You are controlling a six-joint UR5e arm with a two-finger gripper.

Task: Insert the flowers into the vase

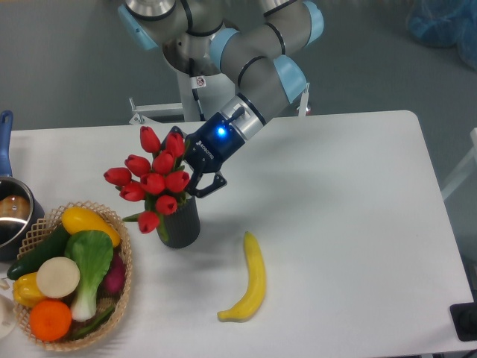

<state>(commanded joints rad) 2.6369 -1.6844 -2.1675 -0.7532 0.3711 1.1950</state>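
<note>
Over vase [181, 227], gripper [195, 181] releases flowers [154, 181]

One bouquet of flowers [155, 181], approx nine red buds. One vase [181, 226] under it. One gripper [200, 181] at its 1 o'clock. One banana [251, 278] at 4 o'clock. One wicker basket [123, 261] at 8 o'clock w/ approx seven veg. One pot [11, 212] at 9 o'clock.

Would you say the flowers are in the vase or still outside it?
In: the flowers rise from the vase mouth, stems hidden inside. The gripper is at the bouquet.
</note>
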